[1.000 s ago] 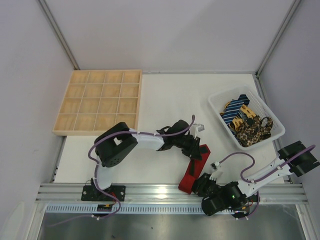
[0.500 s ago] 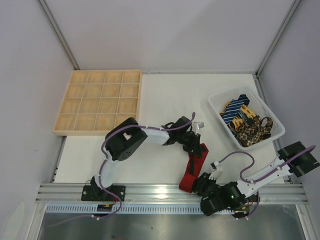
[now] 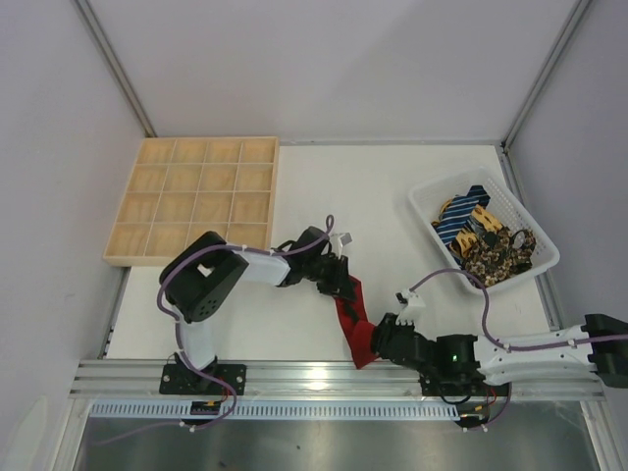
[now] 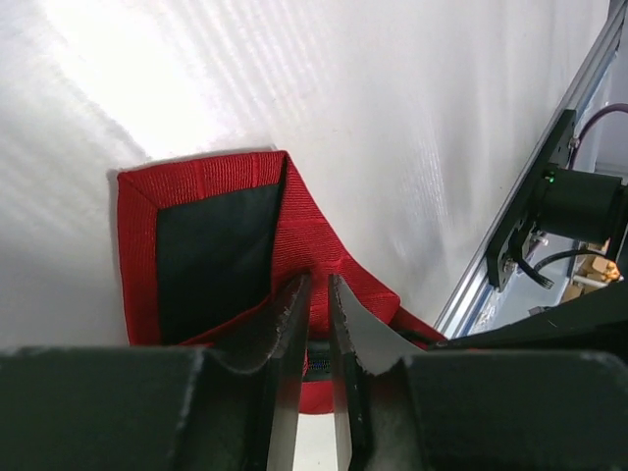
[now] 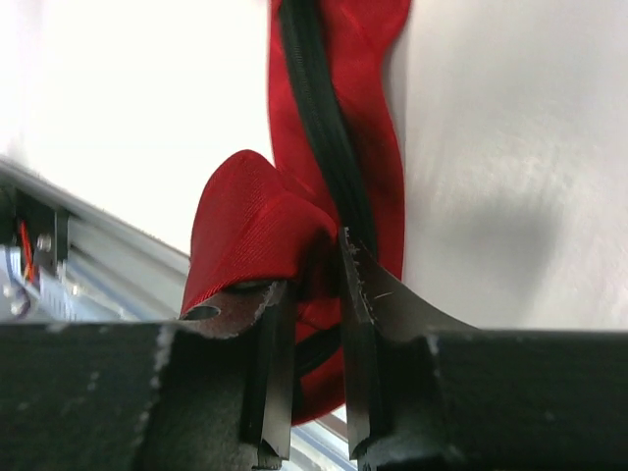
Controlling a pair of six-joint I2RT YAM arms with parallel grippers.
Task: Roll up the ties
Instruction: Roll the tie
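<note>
The red tie (image 3: pixel 355 324) lies folded on the white table between both grippers. My left gripper (image 3: pixel 339 280) is shut on its upper end; in the left wrist view (image 4: pixel 316 285) the fingers pinch the red fabric (image 4: pixel 211 245), whose black lining faces up. My right gripper (image 3: pixel 378 339) is shut on the tie's lower end near the front rail; in the right wrist view (image 5: pixel 316 265) the red cloth (image 5: pixel 339 137) bunches between the fingers. The other ties, navy striped (image 3: pixel 459 218), mustard (image 3: pixel 483 218) and speckled (image 3: pixel 496 257), lie in the white basket (image 3: pixel 427 201).
A wooden compartment tray (image 3: pixel 191 199) stands at the back left. The metal rail (image 3: pixel 294 378) runs along the table's front edge. Frame posts rise at both back corners. Purple cables loop over both arms.
Both grippers have moved left with the red tie. The left arm has pulled in towards the tray. The right arm has swung low along the front rail.
</note>
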